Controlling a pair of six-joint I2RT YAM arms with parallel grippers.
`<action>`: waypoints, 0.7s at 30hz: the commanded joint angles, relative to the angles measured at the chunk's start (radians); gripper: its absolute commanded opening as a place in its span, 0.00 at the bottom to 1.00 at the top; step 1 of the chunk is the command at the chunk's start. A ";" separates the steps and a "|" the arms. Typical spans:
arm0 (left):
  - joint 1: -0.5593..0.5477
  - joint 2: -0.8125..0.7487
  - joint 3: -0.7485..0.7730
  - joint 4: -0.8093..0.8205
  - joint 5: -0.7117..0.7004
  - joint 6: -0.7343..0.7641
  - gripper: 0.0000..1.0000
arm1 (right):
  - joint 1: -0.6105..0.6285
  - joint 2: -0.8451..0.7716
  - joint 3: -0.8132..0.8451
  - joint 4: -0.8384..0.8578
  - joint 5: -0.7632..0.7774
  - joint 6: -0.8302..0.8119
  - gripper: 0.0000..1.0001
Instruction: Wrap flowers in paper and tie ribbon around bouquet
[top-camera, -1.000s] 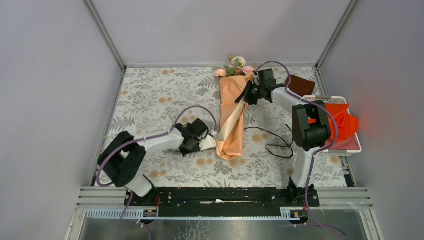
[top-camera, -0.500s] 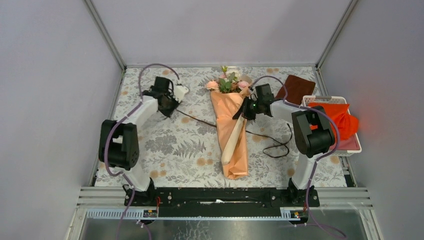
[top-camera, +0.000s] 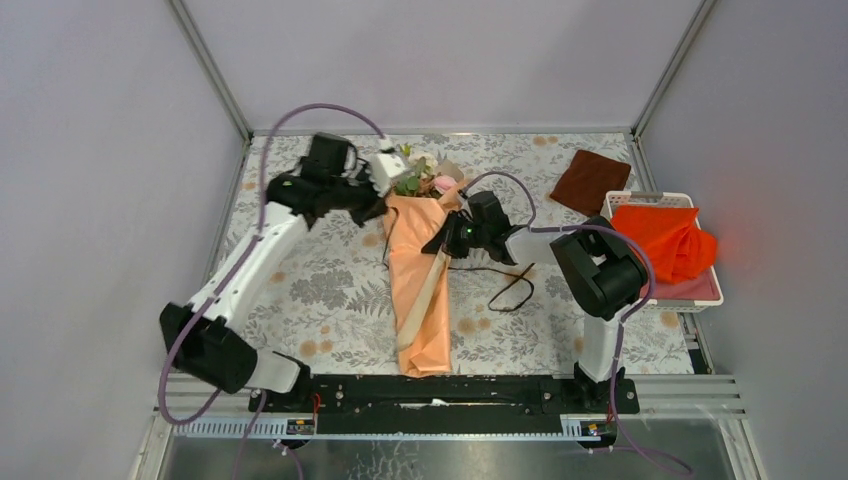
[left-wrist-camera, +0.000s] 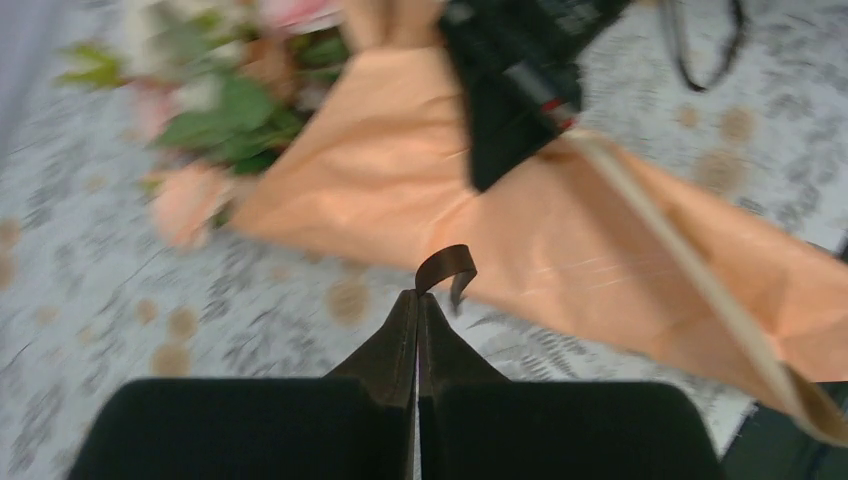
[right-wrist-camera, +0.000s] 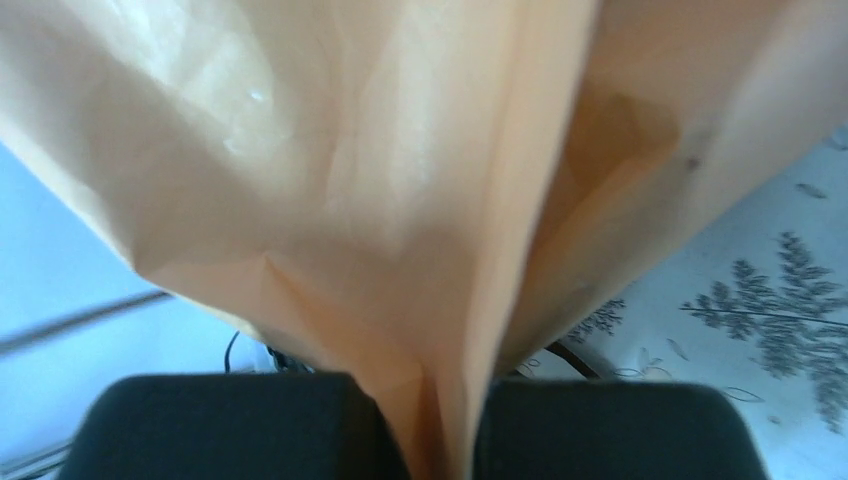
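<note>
The bouquet lies lengthwise mid-table: a long cone of peach-orange paper with the pink and cream flowers at its far end. My left gripper hovers at that flower end, shut on the tip of the thin dark brown ribbon, which curls up from the closed jaws. My right gripper is at the cone's right edge, shut on a fold of the paper. More ribbon trails in a loop on the table right of the cone.
A dark brown folded cloth lies at the back right. A white basket holding a bright orange cloth stands at the right edge. Enclosure walls ring the floral tabletop.
The bouquet has shifted left and nearer with the right gripper still on its paper. The left arm rose from the table over to the flower end.
</note>
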 joint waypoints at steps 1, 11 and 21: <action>-0.205 0.132 -0.016 0.024 0.015 -0.064 0.00 | 0.035 0.022 -0.022 0.151 0.082 0.131 0.05; -0.290 0.584 0.029 0.267 0.062 -0.274 0.00 | 0.036 -0.112 -0.056 -0.062 0.219 0.037 0.35; -0.294 0.706 0.016 0.331 0.071 -0.324 0.00 | -0.018 -0.362 -0.193 -0.224 0.486 0.084 0.66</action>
